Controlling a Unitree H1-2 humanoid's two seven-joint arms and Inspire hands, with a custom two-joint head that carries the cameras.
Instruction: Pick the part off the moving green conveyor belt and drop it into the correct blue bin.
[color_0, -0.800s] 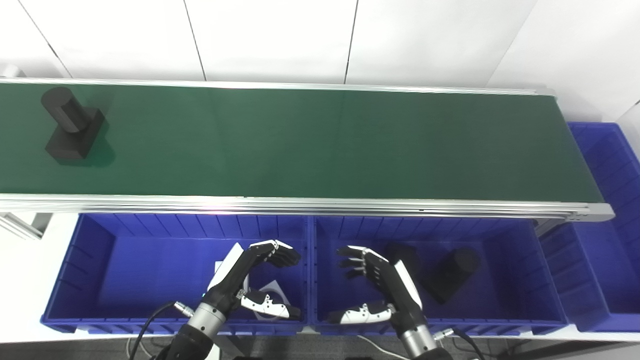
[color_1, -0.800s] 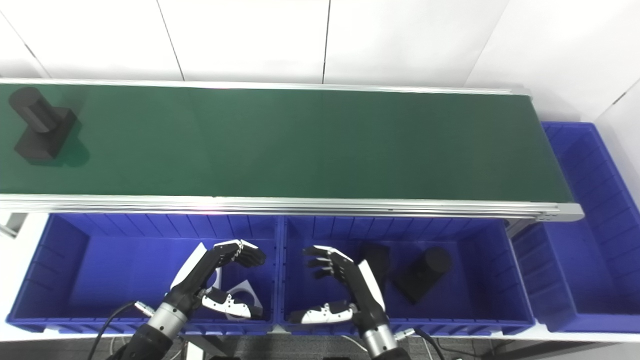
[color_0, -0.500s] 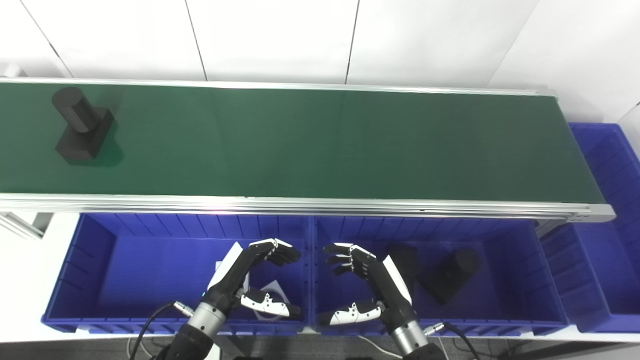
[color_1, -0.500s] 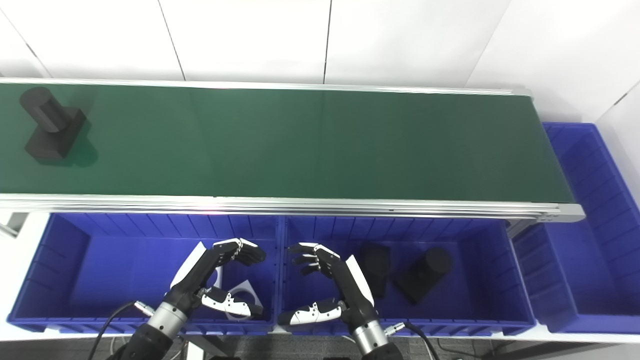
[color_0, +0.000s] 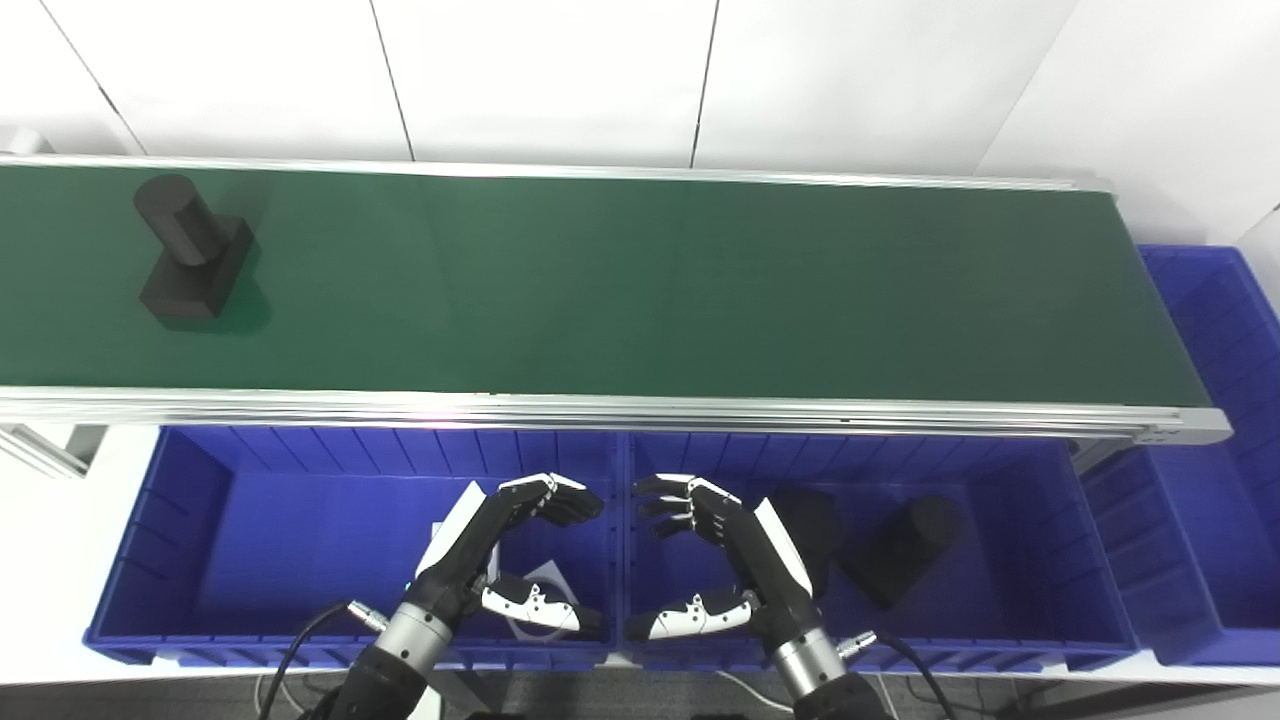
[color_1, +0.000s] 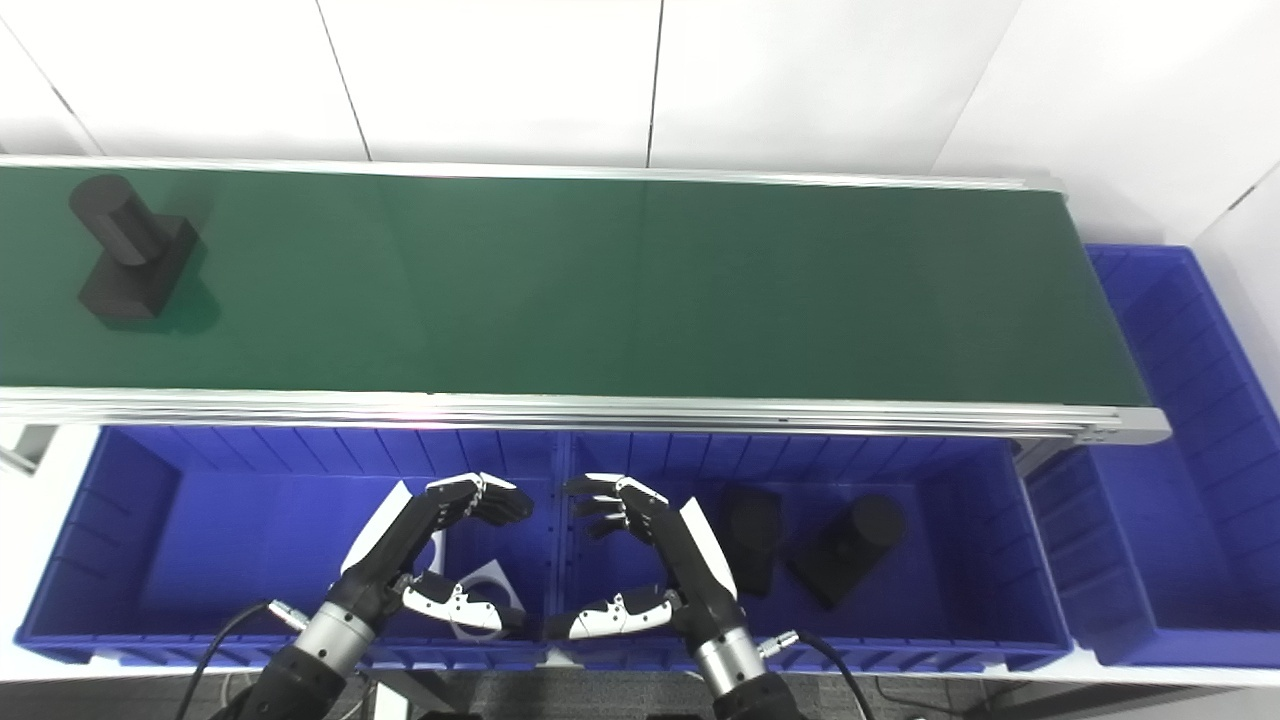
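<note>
Black part (color_0: 187, 252) far left on green conveyor belt (color_0: 640, 290), untouched. Left hand (color_0: 505, 560) and right hand (color_0: 722, 560) both released, fingers spread, empty, low over the blue bins (color_0: 200, 560).

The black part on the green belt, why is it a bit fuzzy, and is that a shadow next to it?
In the left eye view the black part looks slightly smeared at its edges, probably because the belt carries it along; a darker green shadow lies at its lower right. The right eye view shows the same, plus a faint pinkish glint on the belt's metal rail.
</note>
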